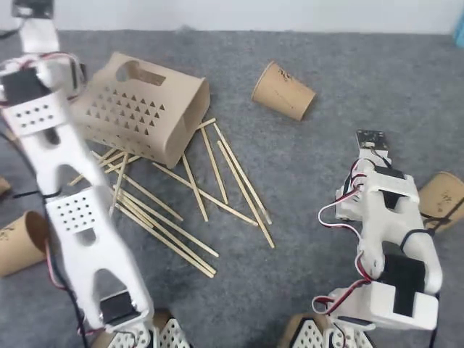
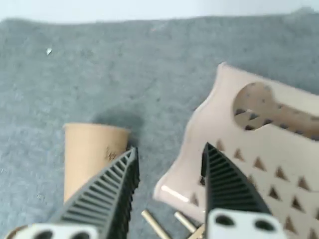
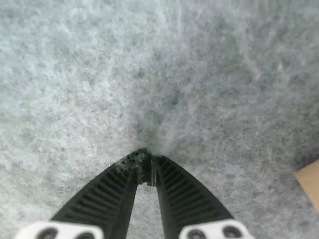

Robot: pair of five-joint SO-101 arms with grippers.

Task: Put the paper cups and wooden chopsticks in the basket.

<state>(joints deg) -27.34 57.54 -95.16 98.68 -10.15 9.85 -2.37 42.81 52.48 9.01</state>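
Note:
The beige basket (image 1: pixel 141 109) lies tipped on its side at the back left, its open mouth facing the middle of the table. Several wooden chopsticks (image 1: pixel 181 196) are scattered in front of it. Paper cups lie on their sides: one at the back (image 1: pixel 284 90), one at the right edge (image 1: pixel 442 197), one at the left edge (image 1: pixel 18 243). My left gripper (image 2: pixel 170 152) is open above the carpet, between another lying cup (image 2: pixel 92 149) and the basket's wall (image 2: pixel 259 144), with chopstick ends (image 2: pixel 154 225) just below. My right gripper (image 3: pixel 147 160) is shut and holds nothing, low over bare carpet.
The left arm (image 1: pixel 51 138) stretches over the table's left side and covers part of the basket. The right arm (image 1: pixel 388 217) stands folded at the right, close to the right-edge cup, whose corner (image 3: pixel 310 181) shows in the right wrist view. Grey carpet covers the table.

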